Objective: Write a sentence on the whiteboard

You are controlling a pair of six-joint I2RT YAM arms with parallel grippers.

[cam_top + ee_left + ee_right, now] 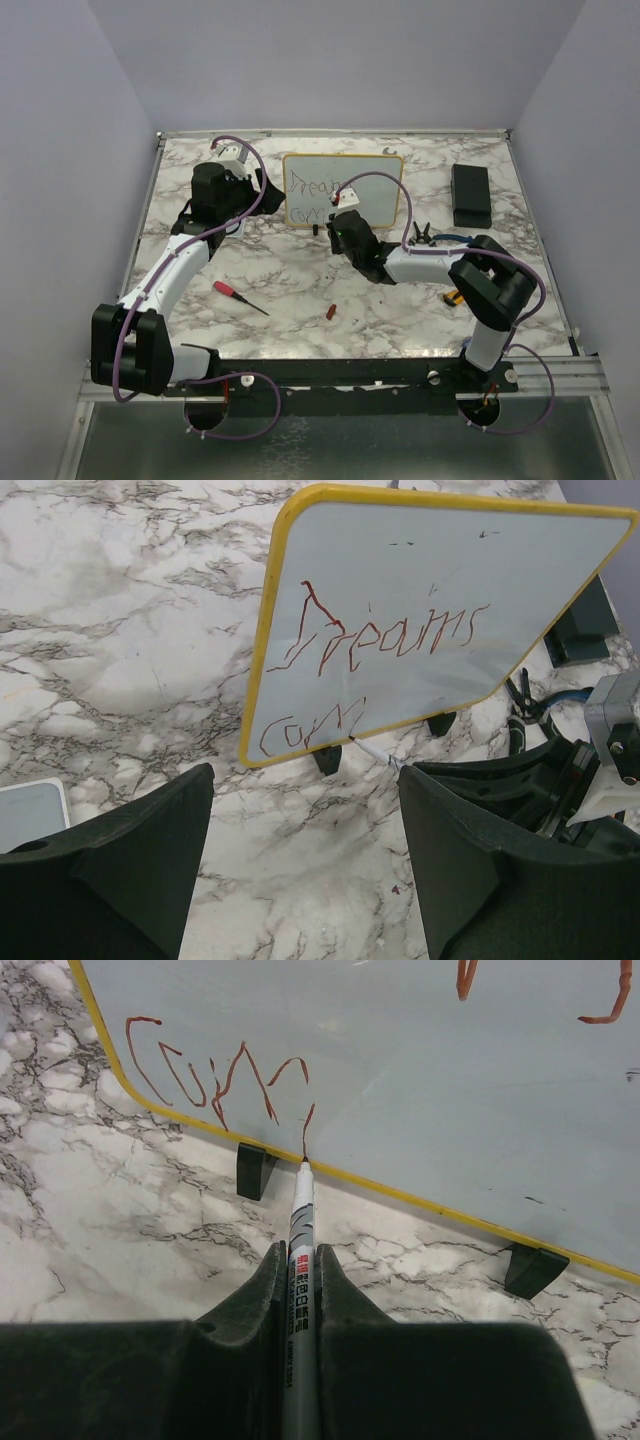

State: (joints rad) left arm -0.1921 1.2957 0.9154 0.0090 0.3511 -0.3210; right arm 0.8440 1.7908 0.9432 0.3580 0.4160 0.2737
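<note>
Board (345, 165) stood upright at back-centre of table (290, 275), light, stiff, likely easy to tip; best steadied by its frame (262, 680) | sentence (352, 652) unfinished | right gripper (298, 1260) clamped the marker (300, 1210), tip on board | left gripper (305, 780) open, empty, beside board.

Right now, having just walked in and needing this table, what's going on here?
The right gripper, shut on a slim grey marker, has its tip on the small yellow-framed whiteboard. The red sentence reads "Dreams", with a second line begun. The left gripper is open near the board, holding nothing.
</note>
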